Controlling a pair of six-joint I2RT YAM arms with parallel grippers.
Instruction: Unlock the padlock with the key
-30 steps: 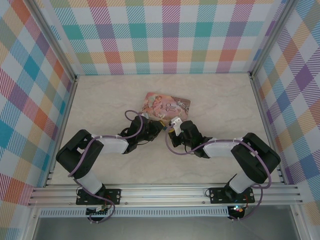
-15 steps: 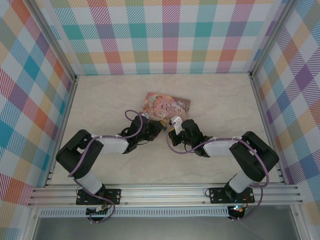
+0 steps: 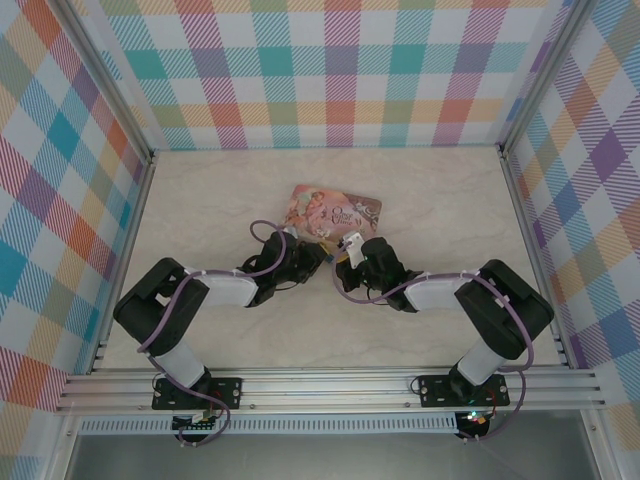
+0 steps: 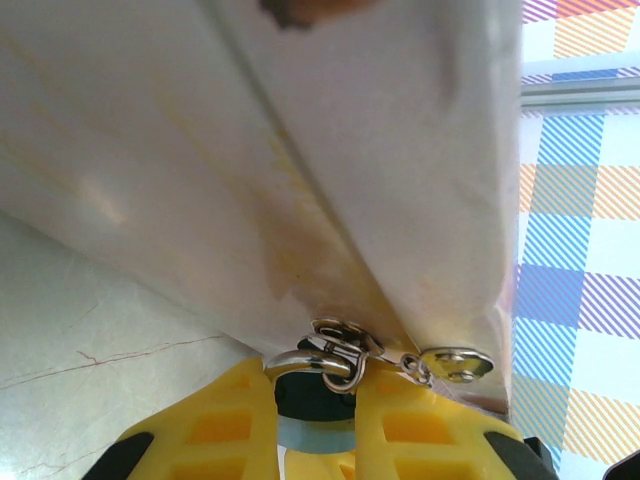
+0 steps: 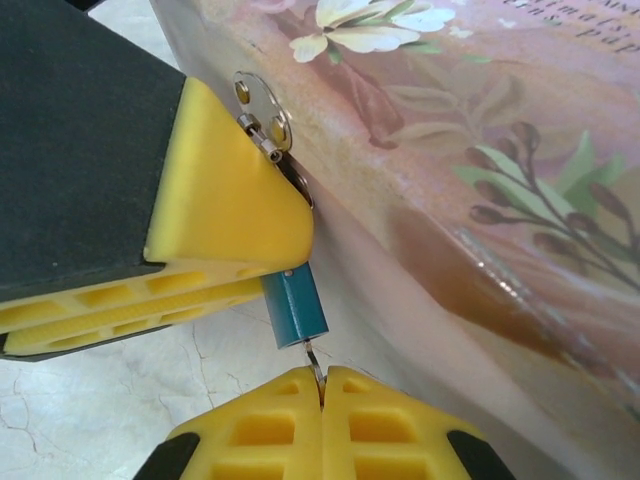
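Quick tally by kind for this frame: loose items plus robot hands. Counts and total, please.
padlock: 1
key: 1
pink printed box: 1
hands: 2 (left hand, right hand)
Total: 5

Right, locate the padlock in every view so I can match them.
Top external: where left gripper and right gripper meet at the pink box's near edge, too small to resolve.
Left wrist: the padlock, bottom centre between yellow fingers.
Right wrist: centre, above the key.
Shared landmark: the pink box.
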